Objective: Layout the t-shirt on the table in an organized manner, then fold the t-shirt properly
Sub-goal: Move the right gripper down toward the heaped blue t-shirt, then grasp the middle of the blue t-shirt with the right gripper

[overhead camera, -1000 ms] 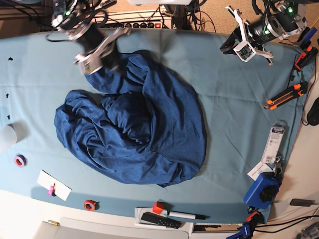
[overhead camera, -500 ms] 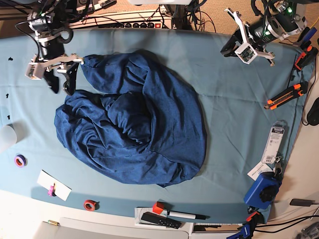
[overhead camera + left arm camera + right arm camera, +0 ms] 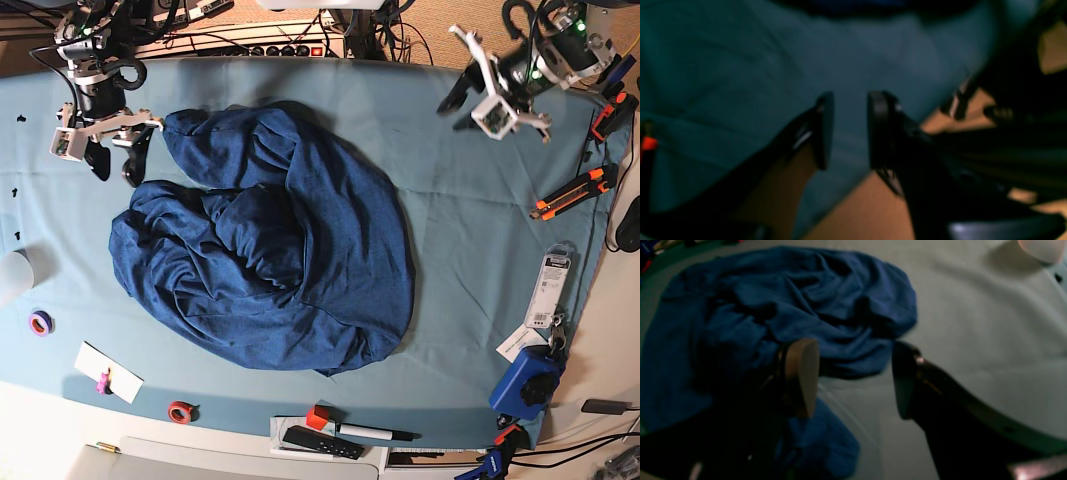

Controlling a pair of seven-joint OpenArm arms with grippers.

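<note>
Task barely begun: the dark navy knit t-shirt lies bunched in a rumpled heap mid-table on the wrinkled teal cloth-covered table; no layout or fold done. Right gripper hovers by the shirt's far-left edge, jaws wide, empty. Left gripper is well apart from it, jaws partly open w/ nothing between.

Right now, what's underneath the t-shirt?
The crumpled t-shirt lies on the table, whose teal cloth shows all around it. Anything beneath its folds is covered and cannot be seen.
</note>
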